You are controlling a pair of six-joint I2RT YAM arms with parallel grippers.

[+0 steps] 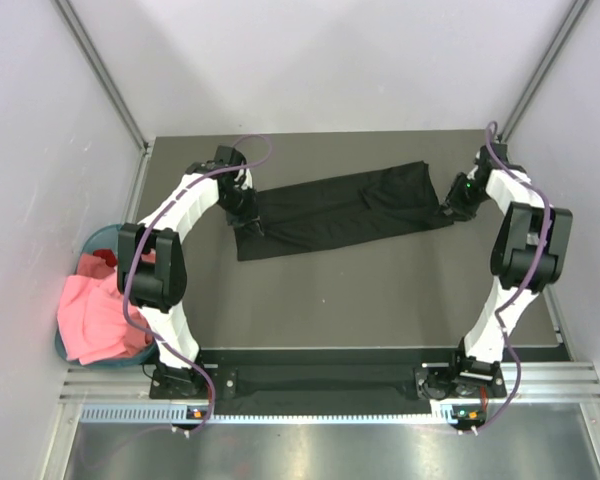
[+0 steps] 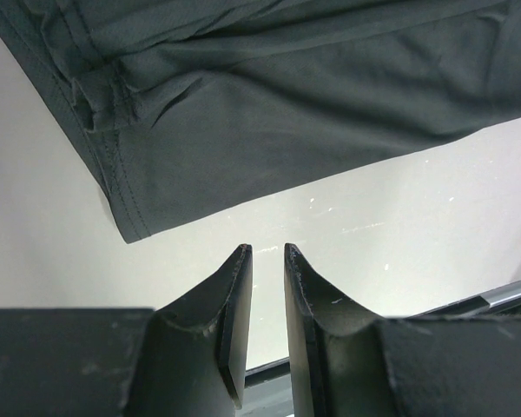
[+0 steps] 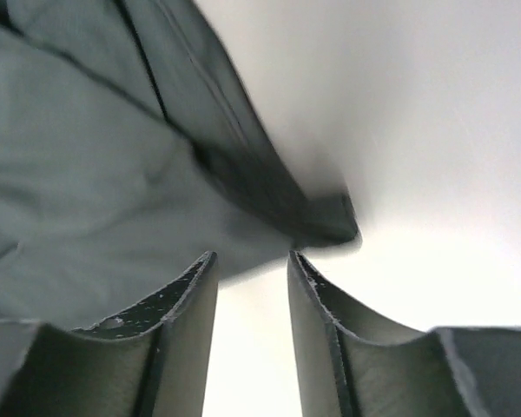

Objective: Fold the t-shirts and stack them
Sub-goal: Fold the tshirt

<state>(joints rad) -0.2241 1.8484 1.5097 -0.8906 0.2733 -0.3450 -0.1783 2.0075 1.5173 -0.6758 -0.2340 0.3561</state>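
Note:
The black t-shirt lies on the table as a long folded strip, running left to right. My left gripper is at its left end. In the left wrist view the left gripper has a narrow empty gap between its jaws, and the black t-shirt's hemmed corner lies just beyond the tips. My right gripper is at the strip's right end. In the right wrist view the right gripper is open and empty, with the black t-shirt's edge just past the tips. A pink t-shirt and a red one lie bunched in the basket.
The round teal basket stands off the table's left edge, against the left wall. Pale walls close in the table on the left, back and right. A metal rail runs along the near edge by the arm bases.

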